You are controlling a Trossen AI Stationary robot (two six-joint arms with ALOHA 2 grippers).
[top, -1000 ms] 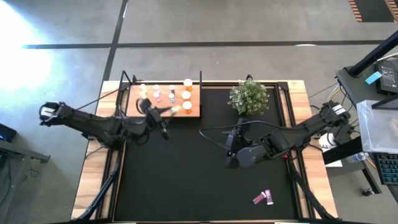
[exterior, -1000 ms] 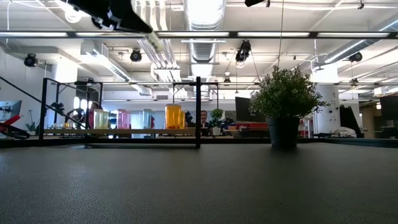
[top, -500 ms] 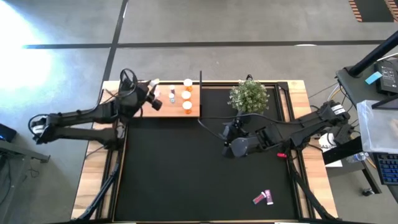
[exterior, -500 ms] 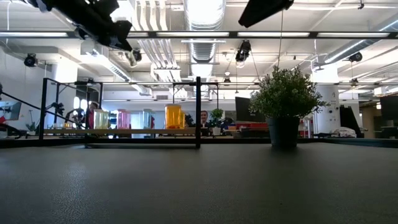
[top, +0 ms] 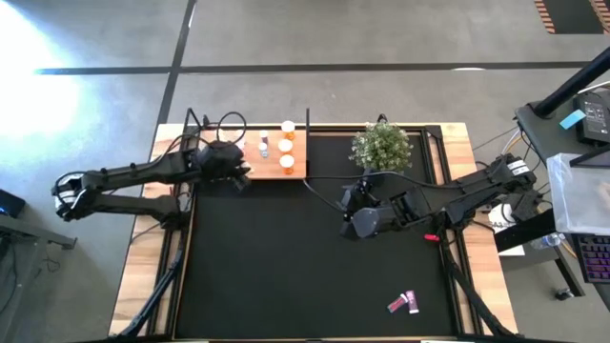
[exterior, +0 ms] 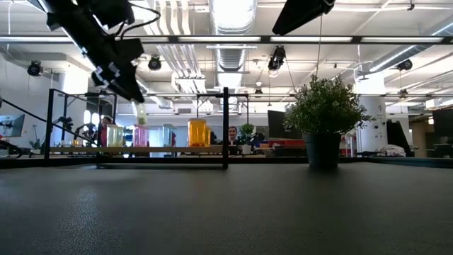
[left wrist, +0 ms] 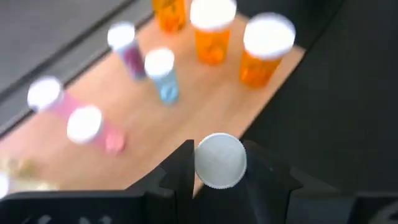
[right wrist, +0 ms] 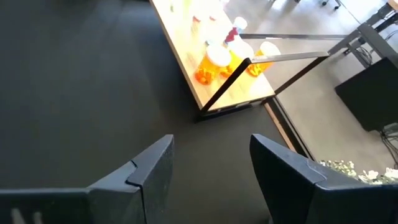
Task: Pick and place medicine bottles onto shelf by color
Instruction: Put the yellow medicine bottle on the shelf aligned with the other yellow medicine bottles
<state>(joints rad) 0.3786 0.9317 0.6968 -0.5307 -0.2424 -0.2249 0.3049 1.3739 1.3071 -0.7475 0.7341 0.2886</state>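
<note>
The shelf [top: 297, 164], a light-wood board with thin black posts, stands at the table's far edge. On it are three white-capped orange medicine bottles [left wrist: 211, 28], a blue one [left wrist: 163, 74] and pink ones [left wrist: 93, 127]. My left gripper [top: 238, 171] hangs over the shelf's near left part, shut on a yellowish white-capped bottle [exterior: 141, 113]. My right gripper [top: 354, 217] hovers open over the middle of the black mat, with nothing between its fingers [right wrist: 152, 165]. A pink bottle [top: 402, 303] lies on the mat near the front right. My left gripper pinches the yellowish bottle between its two fingers [left wrist: 184, 171], at the bottle's cap end [left wrist: 219, 160]. The fingers slant down from the table's left side. The bottle's body [exterior: 141, 115] sticks out below the fingertips, clear of the shelf.
A small green plant [top: 381, 148] in a dark pot stands on the mat right of the shelf. A black post [top: 308, 122] rises at the shelf's right end. The black mat [top: 286, 267] lies between both arms.
My left gripper, shut on the yellowish bottle, has swung over the shelf's left part, turned and tipped downward, and come down toward the board. My right gripper has shifted slightly toward the far edge and stayed open.
</note>
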